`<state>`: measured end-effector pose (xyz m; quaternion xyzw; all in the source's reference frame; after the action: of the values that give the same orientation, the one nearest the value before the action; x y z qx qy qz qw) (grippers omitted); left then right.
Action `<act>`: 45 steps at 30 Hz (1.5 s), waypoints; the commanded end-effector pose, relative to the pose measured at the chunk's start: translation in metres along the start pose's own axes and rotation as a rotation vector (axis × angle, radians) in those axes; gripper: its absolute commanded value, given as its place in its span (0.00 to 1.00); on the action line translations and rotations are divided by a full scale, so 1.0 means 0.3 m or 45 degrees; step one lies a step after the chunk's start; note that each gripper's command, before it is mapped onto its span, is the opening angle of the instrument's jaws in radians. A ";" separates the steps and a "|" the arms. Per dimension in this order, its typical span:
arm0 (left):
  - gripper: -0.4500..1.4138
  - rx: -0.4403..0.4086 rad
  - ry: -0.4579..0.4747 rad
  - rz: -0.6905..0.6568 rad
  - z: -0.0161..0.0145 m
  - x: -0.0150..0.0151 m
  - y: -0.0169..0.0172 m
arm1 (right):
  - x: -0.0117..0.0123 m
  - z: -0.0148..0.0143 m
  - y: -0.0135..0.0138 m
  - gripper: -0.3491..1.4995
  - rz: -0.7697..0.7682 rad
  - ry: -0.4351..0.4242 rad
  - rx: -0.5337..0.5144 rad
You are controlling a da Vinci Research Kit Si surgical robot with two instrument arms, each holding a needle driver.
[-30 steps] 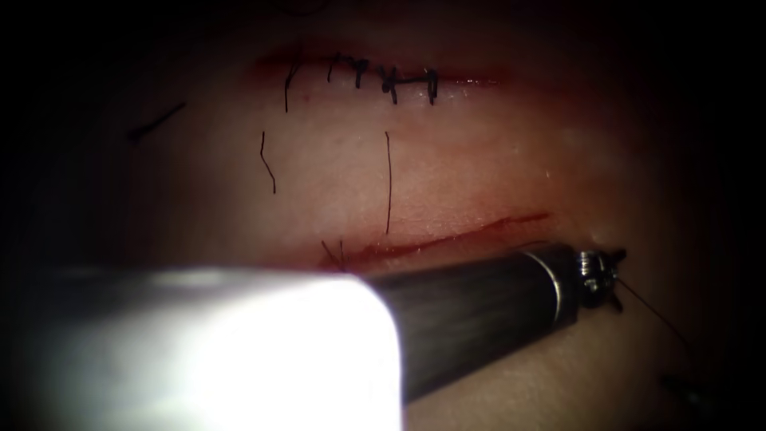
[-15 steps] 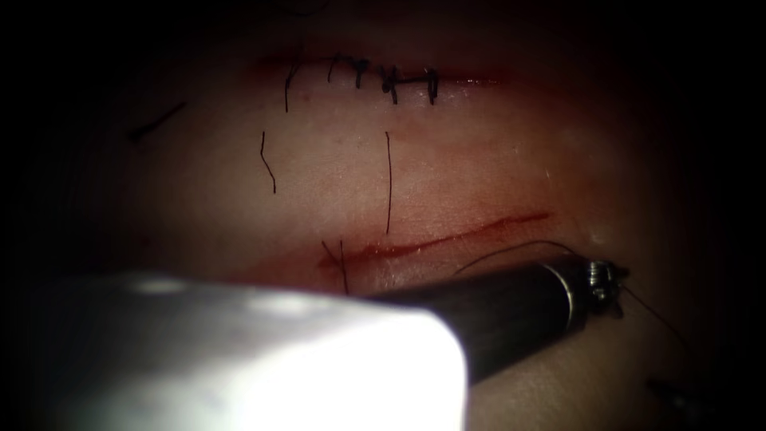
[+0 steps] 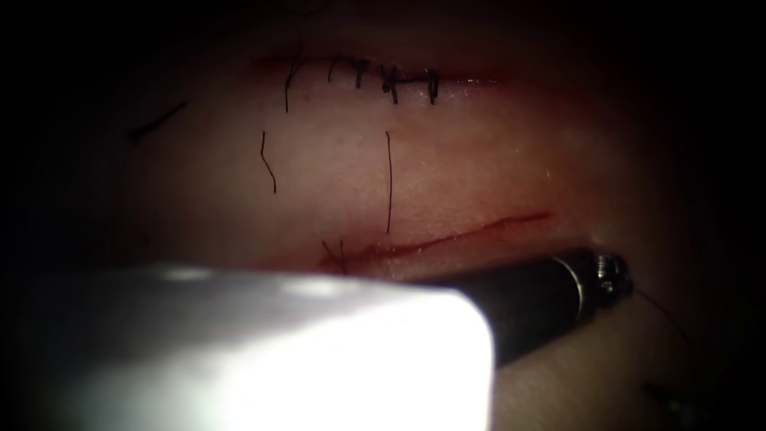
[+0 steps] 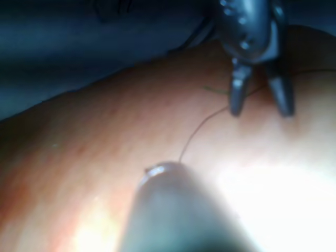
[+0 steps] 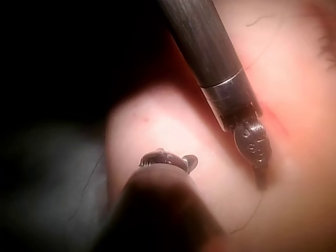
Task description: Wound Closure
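The left tool (image 3: 616,278) reaches in from the left on a long dark shaft. Its tip rests on the tissue (image 3: 463,168) just past the right end of the open red cut (image 3: 455,235). Its jaws (image 5: 257,160) are shut and press down on the tissue. Dark thread (image 5: 247,220) trails from their tip, and thread (image 3: 666,315) runs off to the right. The right tool (image 4: 261,109) hangs over the tissue with its jaws wide open. Its jaws straddle the thread (image 4: 197,131) without gripping it. It also appears dimly (image 3: 666,397) near the lower right.
A second cut (image 3: 383,78) at the back is closed with several dark stitches. Loose cut ends of thread (image 3: 388,183) lie on the tissue between the two cuts, with another (image 3: 155,121) at the far left. The left arm's bright shaft (image 3: 239,351) covers the foreground.
The left tool has slid further right along the cut and its jaws have closed. The thread loop seen above its shaft half a second ago is gone. The right tool stays open.
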<state>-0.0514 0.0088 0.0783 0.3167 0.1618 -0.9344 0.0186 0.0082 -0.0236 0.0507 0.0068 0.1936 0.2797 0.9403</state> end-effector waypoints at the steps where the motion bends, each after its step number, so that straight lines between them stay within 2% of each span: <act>1: 0.00 0.016 0.061 -0.007 -0.003 0.000 -0.001 | -0.0008 -0.0004 -0.0024 0.99 -0.001 -0.002 0.012; 4: 0.00 0.065 0.118 -0.017 -0.013 -0.002 -0.001 | 0.0007 -0.0047 0.0002 0.99 0.005 0.025 0.013; 9: 0.00 0.118 0.208 -0.026 -0.031 -0.006 0.004 | 0.0069 -0.0204 0.0108 0.97 0.110 0.264 0.009; 13: 0.00 0.152 0.263 -0.036 -0.044 -0.011 0.010 | 0.0121 -0.0316 0.0204 0.97 0.132 0.358 -0.001; 19: 0.00 0.188 0.407 -0.064 -0.066 -0.019 0.022 | 0.0224 -0.0365 0.0327 0.95 0.153 0.585 0.046; 20: 0.00 0.205 0.468 -0.071 -0.074 -0.022 0.026 | 0.0251 -0.0352 0.0361 0.95 0.158 0.645 0.046; 24: 0.00 0.239 0.579 -0.087 -0.087 -0.027 0.034 | 0.0303 -0.0283 0.0411 0.94 0.173 0.750 0.034; 28: 0.00 0.255 0.685 -0.082 -0.099 -0.034 0.041 | 0.0343 -0.0181 0.0425 0.94 0.171 0.777 0.061; 33: 0.00 0.208 0.814 -0.043 -0.107 -0.040 0.048 | 0.0427 -0.0014 0.0416 0.94 0.170 0.811 0.090; 37: 0.00 0.169 0.884 -0.008 -0.111 -0.046 0.052 | 0.0526 0.0173 0.0388 0.94 0.155 0.837 0.128; 42: 0.00 0.138 0.973 0.023 -0.113 -0.050 0.051 | 0.0587 0.0382 0.0305 0.94 0.048 0.754 0.206; 45: 0.00 0.126 1.015 0.038 -0.114 -0.051 0.050 | 0.0600 0.0499 0.0245 0.93 -0.011 0.745 0.261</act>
<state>-0.0162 0.0047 0.0567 0.6669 0.1074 -0.7361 -0.0434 0.0232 -0.0061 0.0587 0.0202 0.4816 0.2427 0.8419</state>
